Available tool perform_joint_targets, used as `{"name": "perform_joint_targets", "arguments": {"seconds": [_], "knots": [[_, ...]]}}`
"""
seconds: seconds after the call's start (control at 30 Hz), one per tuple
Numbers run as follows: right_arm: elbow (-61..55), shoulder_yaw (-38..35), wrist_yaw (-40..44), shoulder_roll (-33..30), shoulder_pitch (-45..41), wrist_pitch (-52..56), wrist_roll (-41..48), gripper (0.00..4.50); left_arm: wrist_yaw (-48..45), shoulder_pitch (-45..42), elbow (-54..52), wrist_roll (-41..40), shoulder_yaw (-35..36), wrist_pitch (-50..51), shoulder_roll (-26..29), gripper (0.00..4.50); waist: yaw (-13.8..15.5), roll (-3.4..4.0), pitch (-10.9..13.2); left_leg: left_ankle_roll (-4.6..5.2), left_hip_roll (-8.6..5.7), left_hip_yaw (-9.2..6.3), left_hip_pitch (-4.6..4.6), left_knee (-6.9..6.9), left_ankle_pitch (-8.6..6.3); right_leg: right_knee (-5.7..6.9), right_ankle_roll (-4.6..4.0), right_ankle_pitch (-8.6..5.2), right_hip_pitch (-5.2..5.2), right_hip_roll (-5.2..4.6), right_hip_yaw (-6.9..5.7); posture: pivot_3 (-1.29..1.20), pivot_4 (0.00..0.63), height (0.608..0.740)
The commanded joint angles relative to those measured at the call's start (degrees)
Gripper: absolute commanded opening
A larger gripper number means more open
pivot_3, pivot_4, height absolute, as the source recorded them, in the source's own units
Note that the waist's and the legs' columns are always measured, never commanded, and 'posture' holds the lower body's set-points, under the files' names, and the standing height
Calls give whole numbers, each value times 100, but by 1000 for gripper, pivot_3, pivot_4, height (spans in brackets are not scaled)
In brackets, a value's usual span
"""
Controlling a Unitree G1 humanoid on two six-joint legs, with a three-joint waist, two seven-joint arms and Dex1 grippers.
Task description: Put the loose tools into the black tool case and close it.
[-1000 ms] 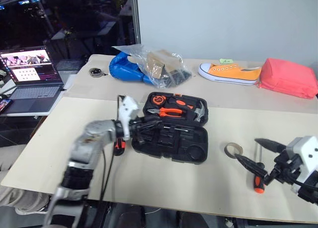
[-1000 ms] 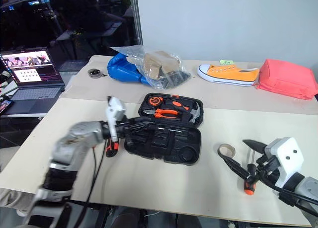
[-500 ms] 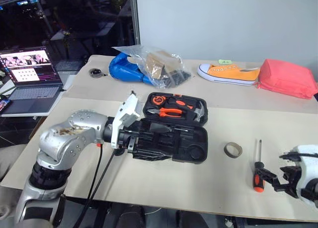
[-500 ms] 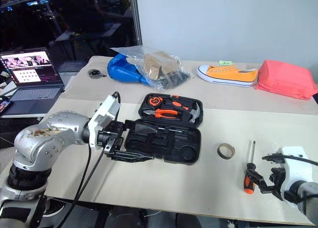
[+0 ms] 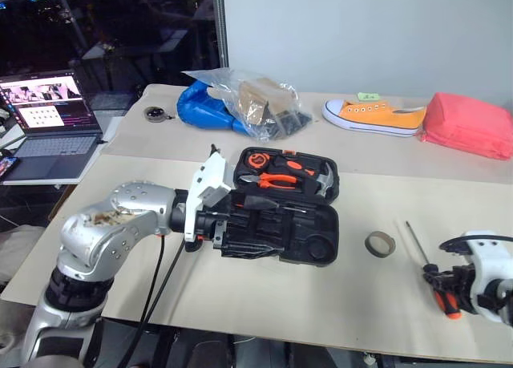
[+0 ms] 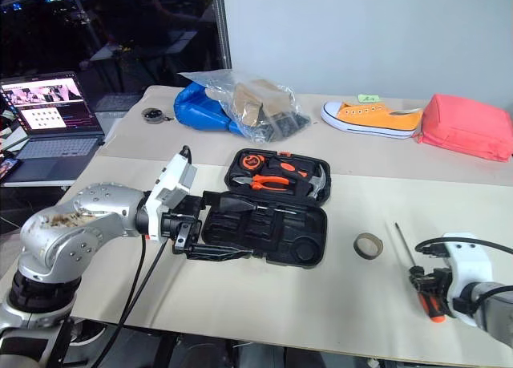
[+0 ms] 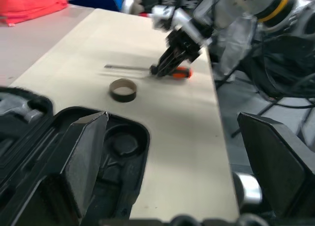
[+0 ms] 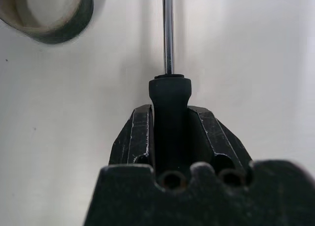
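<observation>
Right gripper [image 6: 425, 286]: my fingers are pressed against both sides of the screwdriver [image 8: 169, 108], pinching its black handle; the steel shaft runs out ahead of them.
Screwdriver position: at the table's [image 5: 264, 304] right near edge, its orange handle end toward me, the shaft pointing away across the table.
Left gripper [image 7: 172, 152]: my fingers are spread wide, holding nothing, at the left end of the black tool case [image 5: 280, 212].
Black tool case: lies open mid-table, lid flat behind the tray; the front tray's recesses look mostly bare.
Lid contents: orange-handled pliers [image 5: 276, 178] and a steel-headed hammer [image 5: 321, 178] sit in the lid.
Tape ring [image 5: 380, 243]: flat on the table between the case and the screwdriver, touching neither.
Far table: blue boxing glove partly under clear plastic, orange shoe [image 5: 375, 115], red pouch [image 5: 469, 126].
Left side: open laptop [image 5: 44, 123].
</observation>
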Motion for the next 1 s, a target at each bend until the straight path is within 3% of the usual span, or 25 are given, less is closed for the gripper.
{"name": "perform_joint_targets", "arguments": {"seconds": [0.03,0.13,0.33,0.47,0.73,1.0], "knots": [[-699,29,868,-454,-854,-730,628,651,3,650,-236,-25,612,-702,-69,4500,-81,-2,7,0,2,0,2,0,0,2,2,1,0,2,6,0,150,740],[-634,1514,1344,-795,-1897,-1289,441,651,-171,1442,-360,-268,1200,-774,212,4500,-139,-2,11,0,17,-2,25,-2,0,4,2,3,12,21,11,0,150,740],[792,5235,2633,-786,-4193,-2898,-1610,651,-468,2919,-386,-510,2500,-1167,443,4500,-118,-32,40,0,47,-14,50,-11,1,3,-47,23,-1,51,14,0,150,740],[1932,6570,3293,-160,-5320,-3688,-2663,650,-712,3676,-315,-379,3036,-1468,543,4500,-83,-31,41,-1,43,-4,34,-16,0,2,-76,30,-15,35,9,0,150,740],[3400,7447,4152,638,-5995,-4666,-3777,650,-702,4044,-311,-434,3281,-1666,600,4500,34,-34,43,-8,18,6,28,-59,-5,-2,-63,17,-26,-13,-7,0,150,740],[3555,7221,4511,851,-5964,-4091,-3993,649,-697,3947,-186,-371,3124,-1789,617,4500,36,-34,43,-9,26,8,48,-58,-5,11,-76,18,-18,-13,-12,0,150,740]]}}
